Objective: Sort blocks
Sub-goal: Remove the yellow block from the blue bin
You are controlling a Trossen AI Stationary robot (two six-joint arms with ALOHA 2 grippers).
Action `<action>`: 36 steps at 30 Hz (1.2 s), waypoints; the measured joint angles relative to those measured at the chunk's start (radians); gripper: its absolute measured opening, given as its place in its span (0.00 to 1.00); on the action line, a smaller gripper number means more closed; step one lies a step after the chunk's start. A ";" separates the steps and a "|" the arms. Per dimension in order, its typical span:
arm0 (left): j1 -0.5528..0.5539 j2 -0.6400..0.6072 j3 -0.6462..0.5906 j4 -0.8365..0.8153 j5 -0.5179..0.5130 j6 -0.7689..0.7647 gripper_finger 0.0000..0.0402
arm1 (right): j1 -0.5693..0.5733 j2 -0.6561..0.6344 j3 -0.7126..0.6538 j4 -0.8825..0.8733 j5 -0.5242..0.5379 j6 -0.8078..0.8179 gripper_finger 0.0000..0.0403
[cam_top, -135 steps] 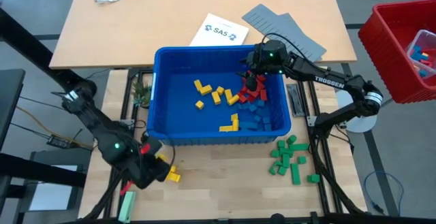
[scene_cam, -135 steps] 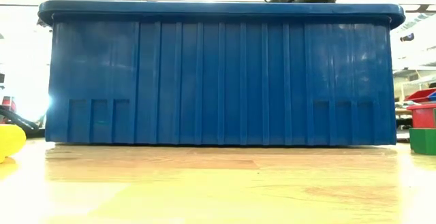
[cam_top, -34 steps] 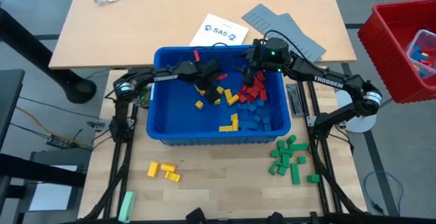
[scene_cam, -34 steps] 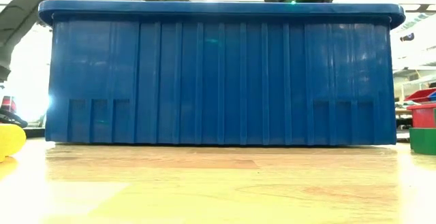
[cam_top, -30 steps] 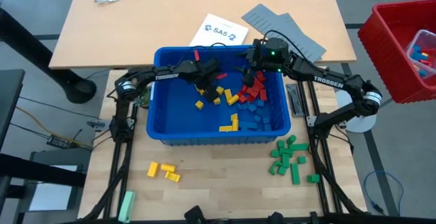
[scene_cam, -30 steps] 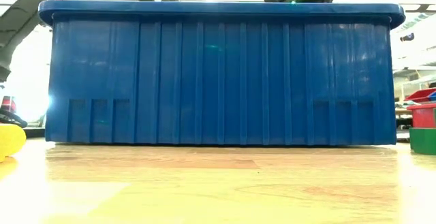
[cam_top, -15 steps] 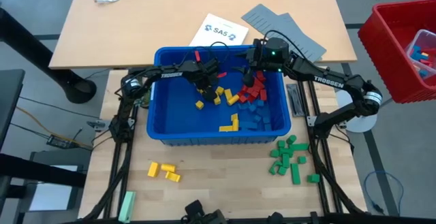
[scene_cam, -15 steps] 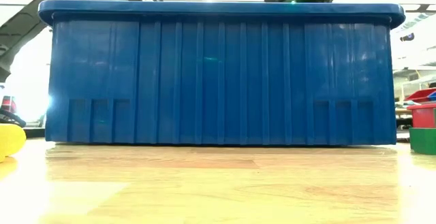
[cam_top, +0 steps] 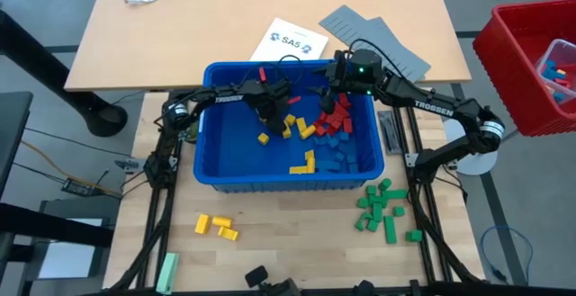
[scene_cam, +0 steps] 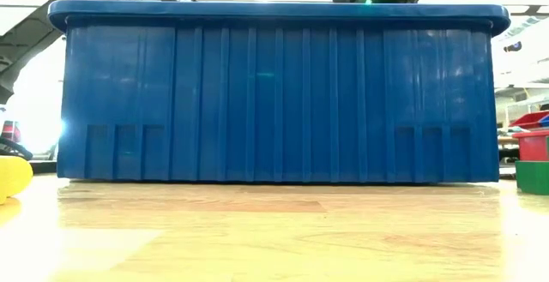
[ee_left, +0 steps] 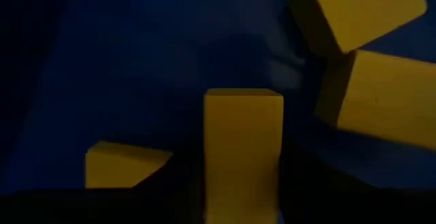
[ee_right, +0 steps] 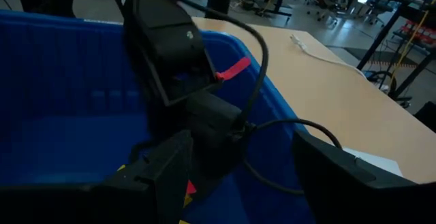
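A: We look straight down on a light wooden desk point(cam_top: 117, 44) carrying a blue bin point(cam_top: 209, 156); a red crate point(cam_top: 517, 71) stands off to the right, and beyond the bin the right wrist view shows an open room with chairs and stands.

B: We read "SA5" on the white sheet point(cam_top: 288, 40) behind the bin, and "TROSSEN" along the right arm.

A: Inside the bin, the left end effector point(cam_top: 267, 116) reaches down among the yellow blocks point(cam_top: 288, 127). One yellow block point(ee_left: 243, 149) sits between its fingers in the wrist view, and it is clenched.

B: The right end effector point(cam_top: 331, 98) hangs over the red blocks point(cam_top: 337, 118), fingers spread and holding nothing. Outside the bin, 3 yellow blocks point(cam_top: 217, 227) lie front left and the green blocks point(cam_top: 382, 208) front right.
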 joint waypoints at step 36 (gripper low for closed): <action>-0.608 -0.828 0.242 -0.779 -0.173 -0.886 0.35 | -0.002 -0.014 0.000 -0.034 0.053 -0.055 0.59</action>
